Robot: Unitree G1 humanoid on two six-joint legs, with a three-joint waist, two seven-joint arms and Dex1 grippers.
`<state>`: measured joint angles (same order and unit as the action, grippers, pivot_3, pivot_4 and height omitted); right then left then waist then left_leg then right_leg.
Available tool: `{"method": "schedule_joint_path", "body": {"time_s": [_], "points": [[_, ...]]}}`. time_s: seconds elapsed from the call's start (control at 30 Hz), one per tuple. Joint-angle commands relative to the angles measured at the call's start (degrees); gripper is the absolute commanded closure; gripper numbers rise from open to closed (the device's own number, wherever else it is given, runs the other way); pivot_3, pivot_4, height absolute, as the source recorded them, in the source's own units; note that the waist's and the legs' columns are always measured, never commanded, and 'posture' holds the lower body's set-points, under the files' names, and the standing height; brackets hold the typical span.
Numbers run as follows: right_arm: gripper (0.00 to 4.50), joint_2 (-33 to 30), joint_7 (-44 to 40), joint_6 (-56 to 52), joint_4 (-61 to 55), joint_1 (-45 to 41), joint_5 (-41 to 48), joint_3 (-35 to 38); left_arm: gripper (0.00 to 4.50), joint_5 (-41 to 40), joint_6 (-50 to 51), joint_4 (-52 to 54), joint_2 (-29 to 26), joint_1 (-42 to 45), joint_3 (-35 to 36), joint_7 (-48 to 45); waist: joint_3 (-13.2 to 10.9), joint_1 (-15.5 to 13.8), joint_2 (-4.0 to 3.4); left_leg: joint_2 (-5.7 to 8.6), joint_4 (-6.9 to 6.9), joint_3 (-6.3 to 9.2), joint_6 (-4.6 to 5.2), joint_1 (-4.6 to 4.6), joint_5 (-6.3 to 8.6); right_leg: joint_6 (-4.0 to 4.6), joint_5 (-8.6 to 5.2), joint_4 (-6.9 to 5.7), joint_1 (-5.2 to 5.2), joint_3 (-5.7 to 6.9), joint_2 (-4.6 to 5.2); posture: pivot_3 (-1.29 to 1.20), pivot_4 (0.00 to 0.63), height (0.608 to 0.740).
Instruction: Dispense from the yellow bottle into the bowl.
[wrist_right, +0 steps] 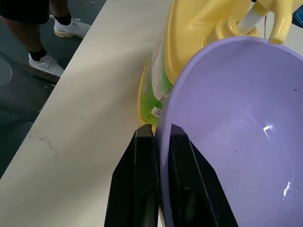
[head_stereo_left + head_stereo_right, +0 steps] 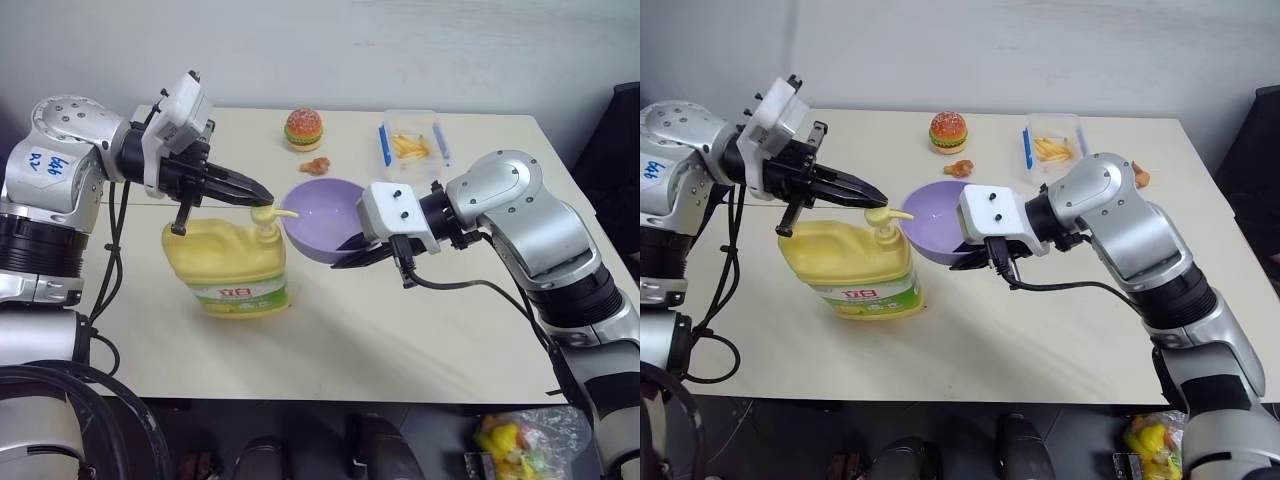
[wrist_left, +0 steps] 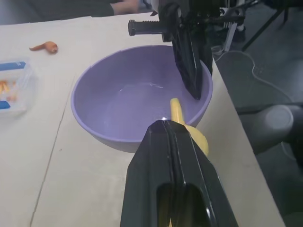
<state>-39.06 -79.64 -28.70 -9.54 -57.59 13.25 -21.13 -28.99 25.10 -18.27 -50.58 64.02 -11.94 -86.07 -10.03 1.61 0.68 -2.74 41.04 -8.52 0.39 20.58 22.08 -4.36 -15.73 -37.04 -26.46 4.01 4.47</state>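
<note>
The yellow bottle (image 2: 225, 255) stands upright on the table, left of centre, its green-white label facing me. My left gripper (image 2: 266, 198) is shut, and its tips rest on top of the yellow pump head (image 3: 198, 138). The pump's spout (image 2: 285, 212) reaches over the rim of the lavender bowl (image 2: 320, 215). The bowl is held up, tilted, at the bottle's right side. My right gripper (image 1: 161, 130) is shut on the bowl's near rim, one finger inside and one outside. A small wet glint shows inside the bowl (image 3: 137, 87).
A toy burger (image 2: 303, 128), a small orange food piece (image 2: 315, 166) and a clear container of fries (image 2: 413, 140) lie at the far side of the table (image 2: 400, 330). A person's legs (image 1: 42, 28) stand beside the table. A colourful bag (image 2: 510, 440) lies on the floor.
</note>
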Motion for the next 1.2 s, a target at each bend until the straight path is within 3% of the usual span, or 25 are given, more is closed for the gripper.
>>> {"method": "schedule_joint_path", "body": {"time_s": [0.03, 0.4, 0.8, 1.2], "points": [[4.50, -0.13, -0.27, 1.22, -1.29, -0.54, 0.17, 0.98, 4.49, -1.26, 1.76, 2.40, -0.35, -0.08, 2.21, -5.63, 0.00, 0.01, 0.00, 0.00, 0.00, 0.01, 0.00, 0.01, 0.00, 0.00, 0.00, 0.00, -0.01, 0.00, 0.00, 0.00, 0.150, 0.740], [4.50, -0.16, -0.47, 1.62, -0.80, -0.91, -0.17, 0.88, 4.49, 4.97, -7.93, 2.39, -2.94, -4.02, -3.33, -6.43, 0.00, 0.02, 0.00, 0.00, 0.00, 0.01, 0.00, -0.01, 0.00, 0.00, 0.00, 0.00, 0.00, 0.00, 0.00, 0.00, 0.150, 0.740], [4.50, 0.24, -1.13, 1.02, -2.48, -0.95, 0.30, 0.18, 4.49, 7.12, -11.78, 3.31, -0.49, -6.18, -9.07, -6.43, 0.05, -0.05, -0.06, 0.00, 0.00, 0.00, 0.00, -0.21, 0.00, 0.01, -0.01, -0.01, 0.20, -0.01, 0.01, 0.00, 0.150, 0.740], [4.50, 0.76, -0.50, -0.20, -3.92, -0.40, 0.71, 0.32, 4.49, 11.45, -15.16, 2.06, -1.63, -9.32, -10.97, -6.43, 0.24, -0.04, -0.28, -0.01, -0.20, 0.09, 0.01, -1.03, 0.03, 0.09, -0.05, 0.13, 1.03, 0.00, 0.00, 0.00, 0.150, 0.740]]}}
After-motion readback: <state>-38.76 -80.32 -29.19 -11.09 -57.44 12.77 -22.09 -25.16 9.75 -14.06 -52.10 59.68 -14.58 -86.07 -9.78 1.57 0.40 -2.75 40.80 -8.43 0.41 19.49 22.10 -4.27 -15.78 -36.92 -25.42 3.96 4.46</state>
